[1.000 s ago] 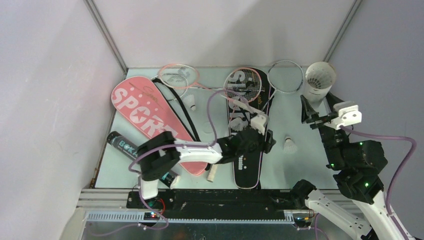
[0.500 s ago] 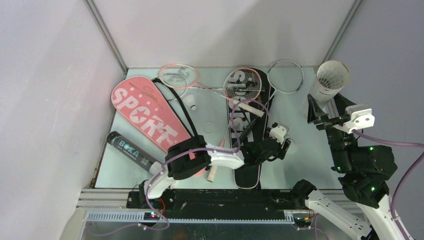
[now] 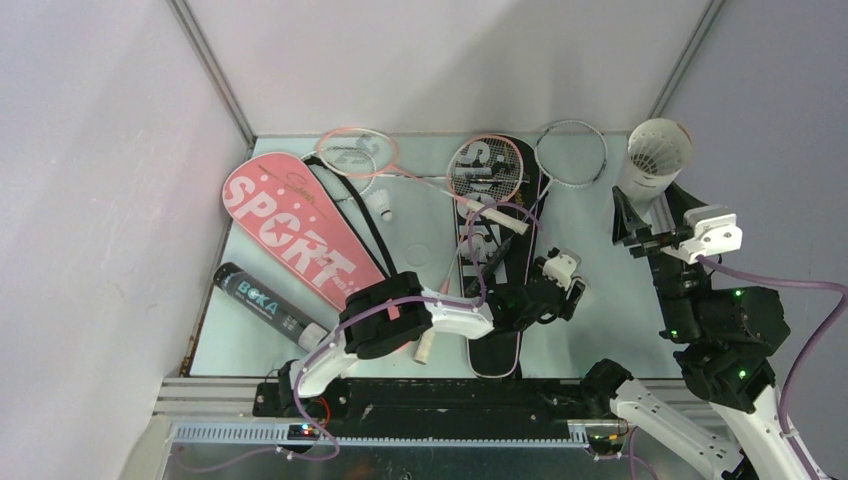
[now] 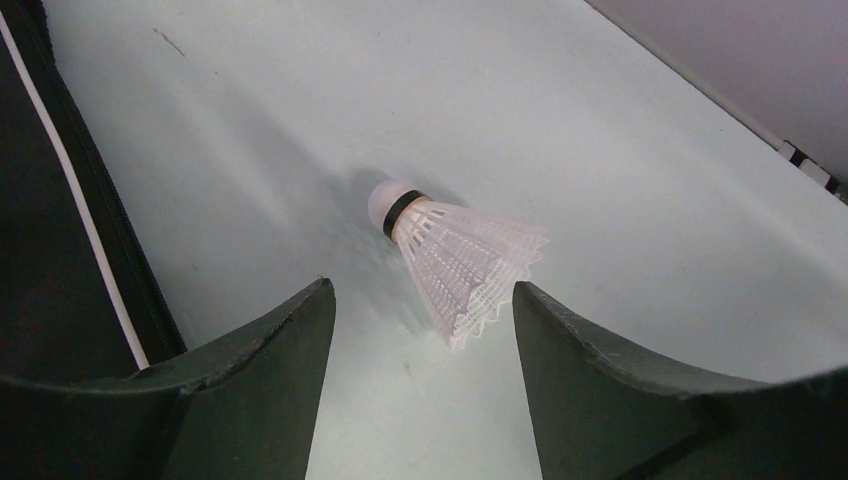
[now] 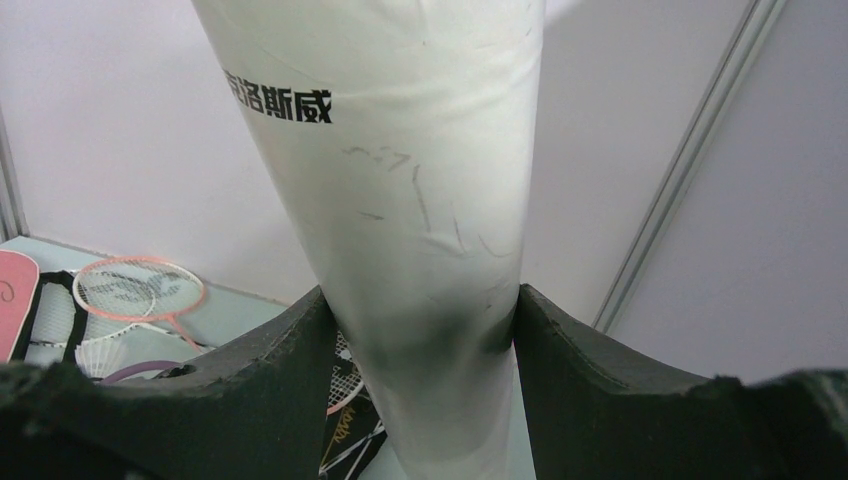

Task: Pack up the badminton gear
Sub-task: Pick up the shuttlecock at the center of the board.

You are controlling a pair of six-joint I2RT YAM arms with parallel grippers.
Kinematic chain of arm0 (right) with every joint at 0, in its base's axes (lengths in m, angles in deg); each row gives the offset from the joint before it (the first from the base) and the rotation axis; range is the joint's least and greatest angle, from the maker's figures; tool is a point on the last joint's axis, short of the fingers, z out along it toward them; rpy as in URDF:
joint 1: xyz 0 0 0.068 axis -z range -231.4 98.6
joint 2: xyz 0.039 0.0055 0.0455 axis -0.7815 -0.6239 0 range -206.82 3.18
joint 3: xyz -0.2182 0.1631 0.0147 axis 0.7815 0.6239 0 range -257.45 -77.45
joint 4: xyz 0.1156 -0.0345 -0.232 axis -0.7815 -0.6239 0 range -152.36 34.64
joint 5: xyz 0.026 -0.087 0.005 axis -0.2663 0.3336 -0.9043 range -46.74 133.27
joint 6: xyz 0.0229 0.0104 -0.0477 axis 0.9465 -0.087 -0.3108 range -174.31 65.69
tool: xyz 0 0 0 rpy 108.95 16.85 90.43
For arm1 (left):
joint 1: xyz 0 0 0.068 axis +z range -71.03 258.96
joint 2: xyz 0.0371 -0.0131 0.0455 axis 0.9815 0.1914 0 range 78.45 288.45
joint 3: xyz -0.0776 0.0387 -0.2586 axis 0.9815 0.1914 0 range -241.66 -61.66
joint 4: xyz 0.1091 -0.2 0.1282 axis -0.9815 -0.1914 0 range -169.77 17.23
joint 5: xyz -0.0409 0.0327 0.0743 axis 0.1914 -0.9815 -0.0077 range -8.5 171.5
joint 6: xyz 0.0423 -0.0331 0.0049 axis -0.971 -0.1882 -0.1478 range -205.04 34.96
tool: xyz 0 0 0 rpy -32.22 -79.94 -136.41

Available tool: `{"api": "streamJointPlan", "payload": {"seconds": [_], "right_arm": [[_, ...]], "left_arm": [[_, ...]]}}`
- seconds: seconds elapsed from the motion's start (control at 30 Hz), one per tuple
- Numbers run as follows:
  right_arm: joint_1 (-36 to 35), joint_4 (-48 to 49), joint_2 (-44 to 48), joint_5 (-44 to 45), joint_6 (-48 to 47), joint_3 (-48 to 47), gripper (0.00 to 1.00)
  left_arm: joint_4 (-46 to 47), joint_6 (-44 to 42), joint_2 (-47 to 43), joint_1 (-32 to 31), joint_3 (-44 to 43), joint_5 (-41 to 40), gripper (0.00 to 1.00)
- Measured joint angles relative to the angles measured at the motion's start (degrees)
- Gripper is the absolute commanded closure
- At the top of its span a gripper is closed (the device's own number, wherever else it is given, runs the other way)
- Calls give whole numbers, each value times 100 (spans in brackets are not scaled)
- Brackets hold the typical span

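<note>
Left end effector (image 4: pixel 420 300): wide, we straddle the plastic shuttlecock (image 4: pixel 455 255) lying sideways on the counter (image 4: pixel 620 150) just beside the black cover (image 4: pixel 50 300) | right end effector (image 5: pixel 418 300): we clamp the white shuttle tube (image 5: pixel 400 150) near upright, mouth up, likely to receive it.

plain pale walls (image 3: pixel 420 60), metal corner posts (image 3: pixel 212 75), pale green tabletop (image 3: pixel 610 320)
</note>
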Motion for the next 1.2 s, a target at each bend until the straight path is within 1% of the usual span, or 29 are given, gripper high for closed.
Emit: {"api": "streamJointPlan", "payload": {"seconds": [0.13,0.2,0.3,0.43,0.5,0.67,0.83,0.9,0.97,1.03,1.07,1.1,1.13,1.2], "right_arm": [[0,31,-24,0,-15,0,48],[0,59,-28,-2,-17,0,48],[0,146,-28,-7,-31,-2,48],[0,284,-31,-9,-39,-2,48],[0,295,-33,-9,-42,-13,48],[0,234,-74,0,-52,-116,48],[0,81,-63,2,9,-151,48],[0,44,-61,2,33,-151,48],[0,17,-61,2,55,-151,49],[0,-11,-61,2,72,-151,48],[0,-20,-61,2,76,-151,48],[0,-26,-61,2,79,-151,48],[0,-37,-61,2,96,-151,48],[0,-63,-61,0,122,-151,48]], "left_arm": [[142,37,0,9,4,57,43],[223,74,0,31,4,107,44],[267,103,0,61,4,225,43],[337,98,0,133,59,398,37],[345,13,0,177,162,485,36],[-4,-566,0,234,280,601,34],[-33,-1209,42,234,223,741,34],[7,-1364,160,232,83,772,34],[48,-1467,245,223,46,769,37],[50,-1547,302,223,44,765,58],[50,-1615,326,223,44,758,75],[46,-1711,341,223,44,758,81],[46,-1685,343,223,44,750,93],[52,-1825,341,214,44,726,99]]}}
